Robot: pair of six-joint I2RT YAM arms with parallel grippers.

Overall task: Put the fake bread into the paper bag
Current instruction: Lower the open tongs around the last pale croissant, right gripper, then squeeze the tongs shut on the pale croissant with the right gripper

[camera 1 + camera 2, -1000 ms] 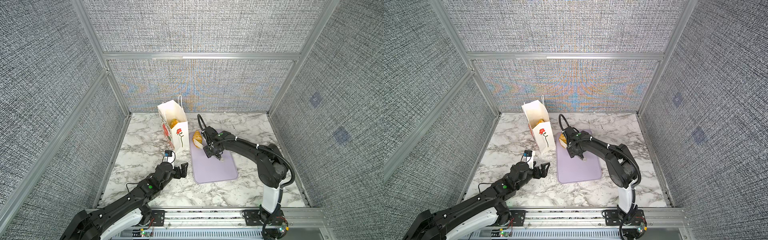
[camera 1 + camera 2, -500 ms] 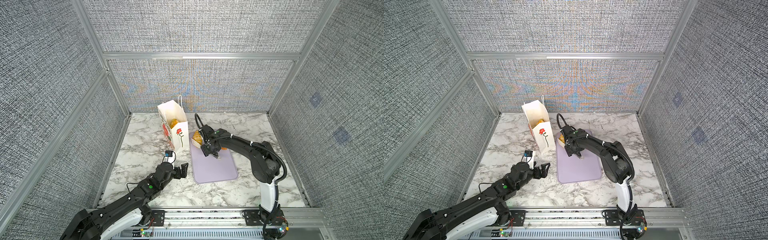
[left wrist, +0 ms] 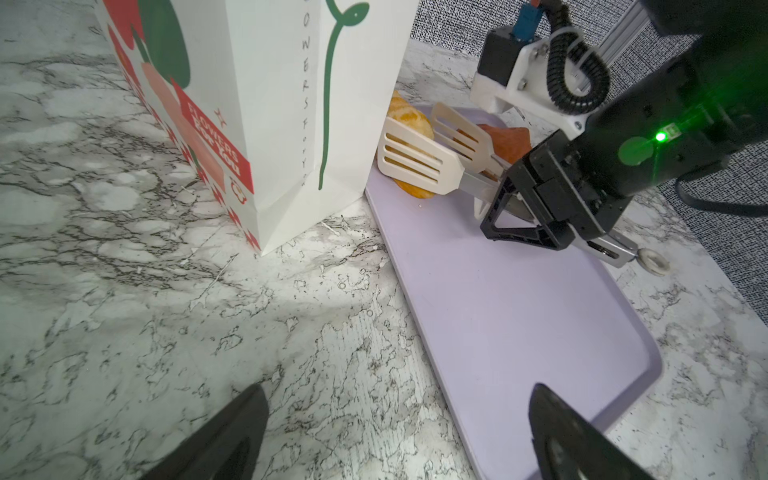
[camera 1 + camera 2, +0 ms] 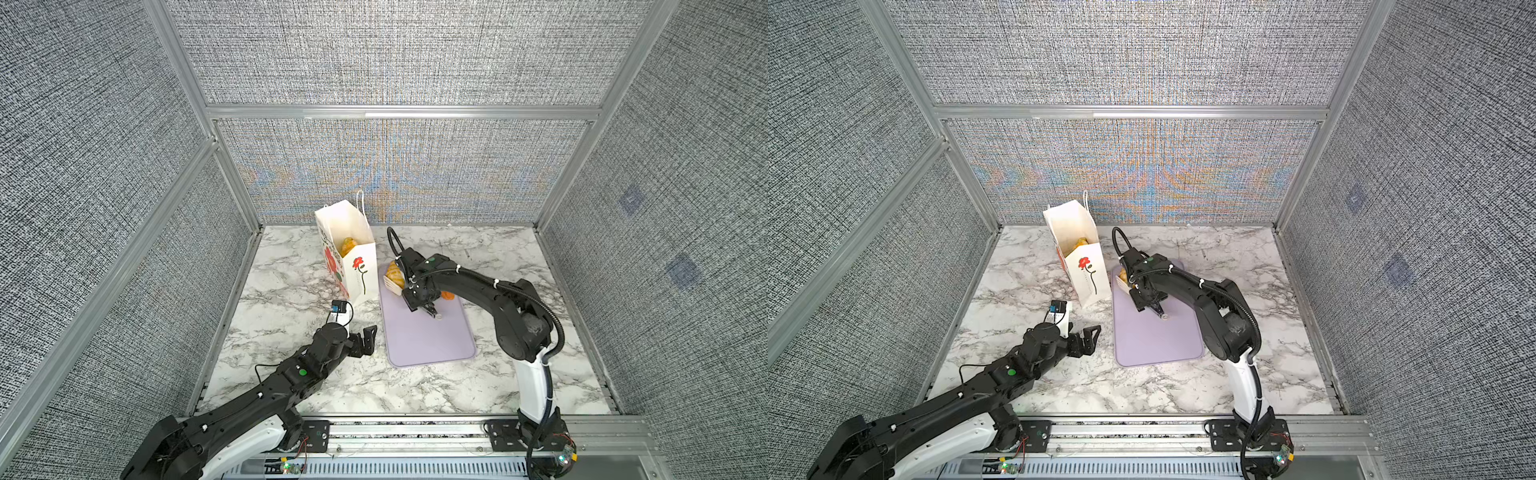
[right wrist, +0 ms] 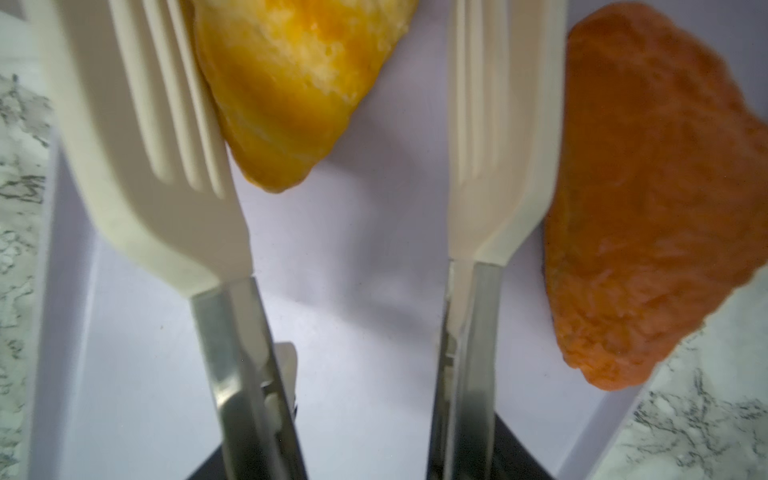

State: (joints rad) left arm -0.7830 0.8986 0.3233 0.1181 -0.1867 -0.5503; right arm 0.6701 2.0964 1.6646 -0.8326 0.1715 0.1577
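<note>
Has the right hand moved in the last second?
Yes. The right hand, gripping the tongs, has shifted slightly left toward the paper bag, judged against the lavender tray, which stayed put.

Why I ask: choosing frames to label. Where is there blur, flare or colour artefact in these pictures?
In the right wrist view the tongs and croissant are soft, too near the lens; in both top views rainbow moiré ripples across the back wall; the left wrist view is sharp, though a green light flares on the right arm and the left gripper's fingers are dark blurs.
</note>
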